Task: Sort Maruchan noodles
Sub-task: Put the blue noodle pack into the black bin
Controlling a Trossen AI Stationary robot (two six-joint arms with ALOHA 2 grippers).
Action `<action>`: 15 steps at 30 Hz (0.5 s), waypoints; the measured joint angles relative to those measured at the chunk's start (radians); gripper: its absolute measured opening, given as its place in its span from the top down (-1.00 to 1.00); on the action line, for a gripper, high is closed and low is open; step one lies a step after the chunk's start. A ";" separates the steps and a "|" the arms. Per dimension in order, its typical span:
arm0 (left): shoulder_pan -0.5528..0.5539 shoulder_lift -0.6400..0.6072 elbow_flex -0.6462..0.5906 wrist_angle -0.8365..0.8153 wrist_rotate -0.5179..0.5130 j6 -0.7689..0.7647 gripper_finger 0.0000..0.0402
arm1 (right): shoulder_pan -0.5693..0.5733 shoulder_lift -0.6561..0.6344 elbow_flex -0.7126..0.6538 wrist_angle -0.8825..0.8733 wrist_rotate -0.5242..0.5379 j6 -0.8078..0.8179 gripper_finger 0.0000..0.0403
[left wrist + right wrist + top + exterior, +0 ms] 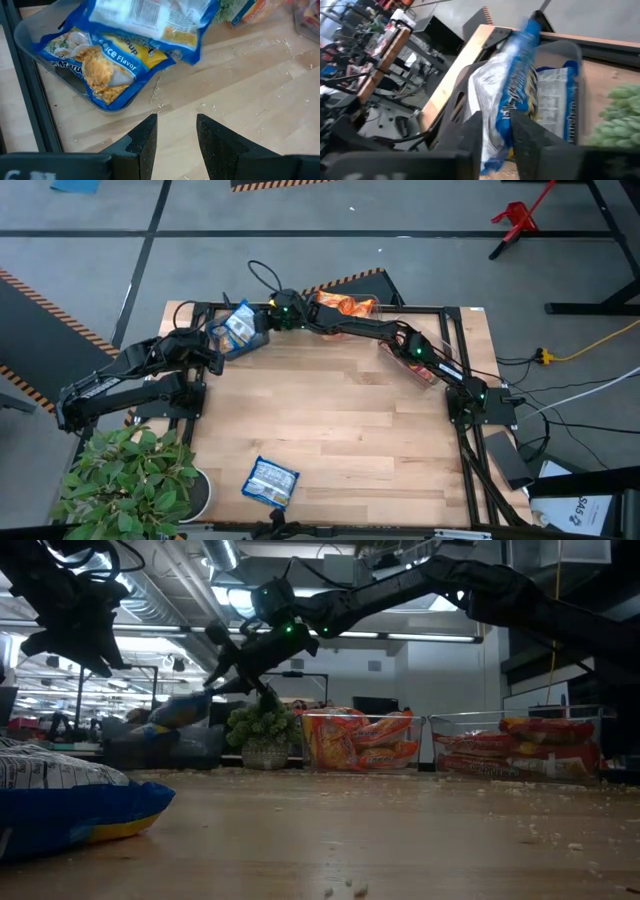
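Foreground: glossy blue-and-white packet (70,802) flat on the wooden worktop (340,420).
Right gripper (496,131): jaws narrow around a crinkled blue packet (512,95) above the clear bin (238,338).
Left gripper (175,137): jaws apart, empty.

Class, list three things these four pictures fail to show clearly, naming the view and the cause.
- Blue-and-white glossy noodle packet between the right gripper fingers: its print, motion-blurred, right wrist view.
- Blue packet in the low view: cut off by the picture's edge.
- Clear plastic bin of red packets: contents hidden under the right arm, high view.
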 joint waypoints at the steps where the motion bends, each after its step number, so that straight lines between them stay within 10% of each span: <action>1: 0.000 0.000 0.000 0.000 0.000 0.000 0.34 | 0.000 0.000 0.000 -0.003 0.007 0.000 0.58; 15: 0.000 0.000 0.000 -0.013 0.004 0.000 0.34 | -0.030 -0.021 0.000 -0.034 -0.091 -0.257 0.10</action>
